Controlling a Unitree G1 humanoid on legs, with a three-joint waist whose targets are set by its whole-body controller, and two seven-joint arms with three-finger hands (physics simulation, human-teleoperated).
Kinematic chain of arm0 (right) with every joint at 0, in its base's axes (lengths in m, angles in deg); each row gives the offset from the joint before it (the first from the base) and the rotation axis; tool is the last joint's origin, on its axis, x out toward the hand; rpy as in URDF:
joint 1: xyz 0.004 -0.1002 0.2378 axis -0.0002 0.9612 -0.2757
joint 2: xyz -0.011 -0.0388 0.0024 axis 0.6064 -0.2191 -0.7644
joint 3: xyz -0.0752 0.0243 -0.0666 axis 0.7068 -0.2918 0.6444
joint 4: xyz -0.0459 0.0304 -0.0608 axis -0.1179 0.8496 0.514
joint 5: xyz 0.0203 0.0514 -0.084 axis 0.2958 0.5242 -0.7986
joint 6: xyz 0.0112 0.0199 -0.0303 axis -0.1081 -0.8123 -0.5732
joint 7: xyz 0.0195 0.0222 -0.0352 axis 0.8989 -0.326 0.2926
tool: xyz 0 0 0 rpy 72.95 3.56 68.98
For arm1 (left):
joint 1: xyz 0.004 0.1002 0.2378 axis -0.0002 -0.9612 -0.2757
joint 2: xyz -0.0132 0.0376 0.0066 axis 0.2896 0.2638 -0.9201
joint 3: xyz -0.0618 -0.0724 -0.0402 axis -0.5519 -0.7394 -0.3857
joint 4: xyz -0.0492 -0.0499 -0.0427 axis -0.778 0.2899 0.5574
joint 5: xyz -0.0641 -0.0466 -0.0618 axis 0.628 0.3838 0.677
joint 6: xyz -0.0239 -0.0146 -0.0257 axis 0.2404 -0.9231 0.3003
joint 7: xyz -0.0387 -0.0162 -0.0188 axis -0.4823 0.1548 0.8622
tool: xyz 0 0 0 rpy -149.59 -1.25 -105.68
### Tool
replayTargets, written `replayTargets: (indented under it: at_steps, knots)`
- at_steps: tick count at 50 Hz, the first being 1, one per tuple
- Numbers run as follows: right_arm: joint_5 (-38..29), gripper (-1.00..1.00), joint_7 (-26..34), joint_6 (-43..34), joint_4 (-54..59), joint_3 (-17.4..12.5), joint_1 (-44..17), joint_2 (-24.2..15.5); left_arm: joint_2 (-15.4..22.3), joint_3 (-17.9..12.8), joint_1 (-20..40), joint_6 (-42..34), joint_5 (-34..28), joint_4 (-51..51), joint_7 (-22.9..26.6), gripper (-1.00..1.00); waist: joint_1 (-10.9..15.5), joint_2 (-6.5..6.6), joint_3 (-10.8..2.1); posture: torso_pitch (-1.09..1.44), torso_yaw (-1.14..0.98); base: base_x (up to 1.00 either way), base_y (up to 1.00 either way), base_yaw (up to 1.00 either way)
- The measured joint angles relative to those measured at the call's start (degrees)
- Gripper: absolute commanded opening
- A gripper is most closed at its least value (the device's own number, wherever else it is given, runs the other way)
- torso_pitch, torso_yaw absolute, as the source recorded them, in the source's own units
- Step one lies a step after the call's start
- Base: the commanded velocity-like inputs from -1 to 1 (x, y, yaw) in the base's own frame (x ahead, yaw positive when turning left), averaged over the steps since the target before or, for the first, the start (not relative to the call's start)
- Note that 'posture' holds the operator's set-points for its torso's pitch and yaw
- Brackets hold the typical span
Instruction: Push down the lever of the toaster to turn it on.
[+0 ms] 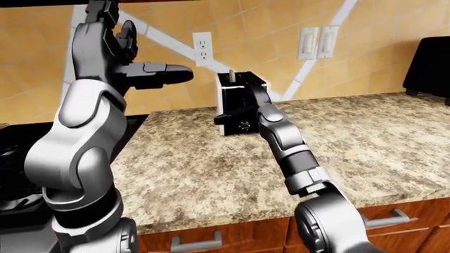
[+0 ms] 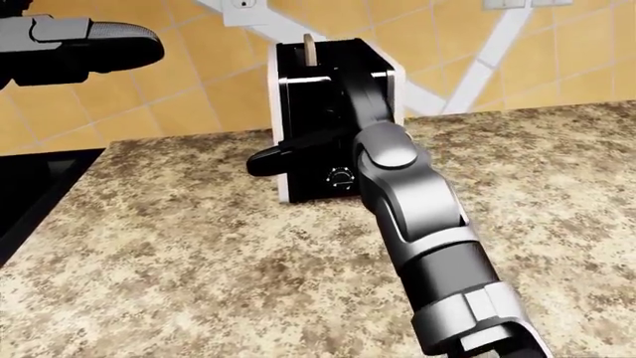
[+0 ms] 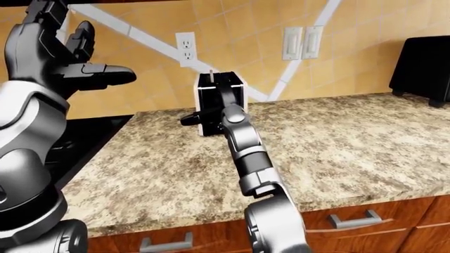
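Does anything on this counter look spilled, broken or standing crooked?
Nothing stands out. The toaster stands upright on the counter near the wall, with a slice of bread poking up from its slot. The right hand is against its face; the left hand is raised, away from it. No spill shows.

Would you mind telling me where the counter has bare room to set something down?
The counter is bare between the toaster and the black appliance at the view's right, and along the near edge left of the right arm. It is crowded at the toaster, where the right hand presses. The cooktop borders the left.
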Motion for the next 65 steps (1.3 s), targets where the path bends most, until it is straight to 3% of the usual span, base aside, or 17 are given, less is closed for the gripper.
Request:
replayTargets:
  at_steps: [24,65]
  knots:
    - [2.1,1.0,-1.05,11.0,20.17,-2.28,-8.04,-1.39,0.04,-0.25,0.21,-0.39,0.29,-0.53,-0.18,1.0,0.05,0.21,-0.09,-0.52,0.0,0.0,0.0,0.0]
    - [1.98,1.0,-2.27,11.8,23.64,-2.51,-6.57,0.01,0.26,-0.29,0.25,-0.41,0.53,-0.48,-0.53,1.0,0.06,0.21,-0.54,-0.52,0.0,0.0,0.0,0.0]
